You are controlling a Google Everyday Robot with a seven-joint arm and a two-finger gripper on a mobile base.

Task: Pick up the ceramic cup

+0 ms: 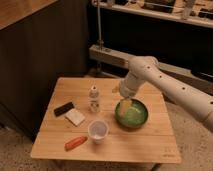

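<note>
Currently hand (125, 106) over green bowl (140, 119), ceramic cup (98, 130) near, apart.

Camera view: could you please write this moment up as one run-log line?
task: pick up cup | gripper: over bowl | cup: upright on table, left of bowl, not yet grasped

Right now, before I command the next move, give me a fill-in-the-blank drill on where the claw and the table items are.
1. The claw hangs over the ____ bowl.
2. The ceramic cup stands on the wooden table and is ____ than the bowl.
3. The clear bottle, farther back than the ceramic cup, has a ____ cap.
Missing words: green; smaller; white.
</note>
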